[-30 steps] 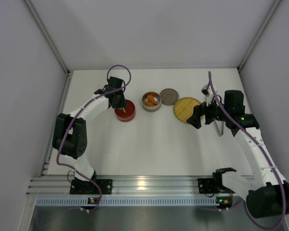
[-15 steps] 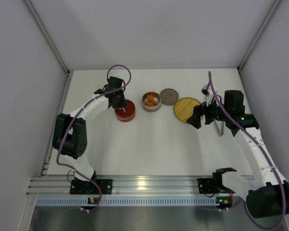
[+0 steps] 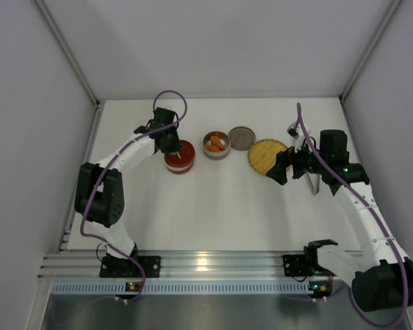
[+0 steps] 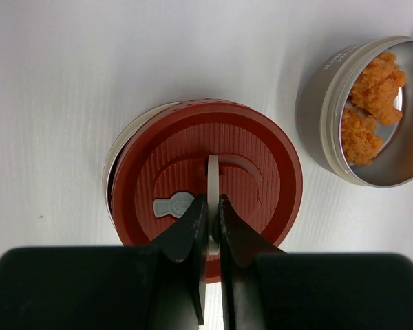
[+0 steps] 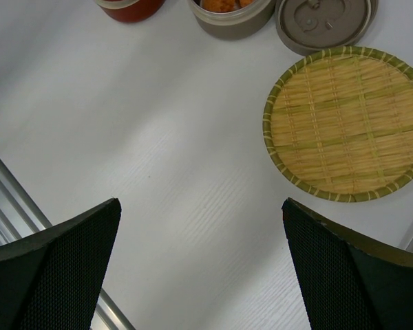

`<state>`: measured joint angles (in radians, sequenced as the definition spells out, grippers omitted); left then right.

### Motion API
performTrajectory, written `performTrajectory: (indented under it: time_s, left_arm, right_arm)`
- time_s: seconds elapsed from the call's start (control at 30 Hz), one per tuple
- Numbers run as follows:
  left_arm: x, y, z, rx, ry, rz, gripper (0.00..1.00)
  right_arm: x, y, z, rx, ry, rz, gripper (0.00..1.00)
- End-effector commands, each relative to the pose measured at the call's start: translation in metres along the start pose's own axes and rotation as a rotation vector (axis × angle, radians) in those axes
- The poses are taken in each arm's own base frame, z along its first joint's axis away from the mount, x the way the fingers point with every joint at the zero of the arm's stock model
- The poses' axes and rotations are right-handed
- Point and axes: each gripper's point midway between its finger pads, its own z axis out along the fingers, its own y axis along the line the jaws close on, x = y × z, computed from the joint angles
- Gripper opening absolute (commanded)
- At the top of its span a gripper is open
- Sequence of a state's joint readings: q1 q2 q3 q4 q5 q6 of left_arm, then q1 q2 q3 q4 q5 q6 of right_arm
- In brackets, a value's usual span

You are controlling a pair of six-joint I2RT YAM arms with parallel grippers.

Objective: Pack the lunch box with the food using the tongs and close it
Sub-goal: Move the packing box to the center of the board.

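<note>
All visible food [image 4: 372, 96] sits in the steel container [image 4: 315, 117], upper right of the left wrist view. The left gripper [image 4: 212, 220] pinches the red lid [image 4: 261, 158] by its handle [image 4: 213, 172]; the right gripper [image 5: 199, 203] stands wide open, empty. The woven plate [image 5: 347, 124] is bare; closing remains.
</note>
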<state>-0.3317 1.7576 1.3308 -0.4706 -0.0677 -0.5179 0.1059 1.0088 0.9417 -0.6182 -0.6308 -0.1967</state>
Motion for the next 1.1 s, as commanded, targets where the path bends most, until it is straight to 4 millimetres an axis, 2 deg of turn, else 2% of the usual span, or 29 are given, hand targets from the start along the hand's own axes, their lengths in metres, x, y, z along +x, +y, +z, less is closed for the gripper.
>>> performTrajectory:
  time_s: [0.0, 0.2, 0.37, 0.8, 1.07]
  left_arm:
    - [-0.029, -0.011, -0.019, 0.049, -0.090, -0.015, 0.00]
    - [-0.030, -0.001, -0.020, 0.008, -0.100, -0.017, 0.00]
    - [-0.030, -0.001, -0.020, 0.012, -0.098, -0.011, 0.00]
    - [-0.010, 0.005, -0.012, 0.005, -0.045, -0.008, 0.00]
    - [-0.009, 0.005, -0.007, 0.006, -0.040, -0.005, 0.00]
  right_arm:
    - [-0.012, -0.005, -0.004, 0.013, -0.054, -0.015, 0.99]
    - [-0.012, -0.004, -0.004, 0.014, -0.055, -0.017, 0.99]
    - [-0.012, -0.005, -0.004, 0.013, -0.054, -0.012, 0.99]
    - [-0.014, -0.006, -0.003, 0.015, -0.055, -0.012, 0.99]
    - [-0.012, -0.006, -0.003, 0.017, -0.055, -0.012, 0.99]
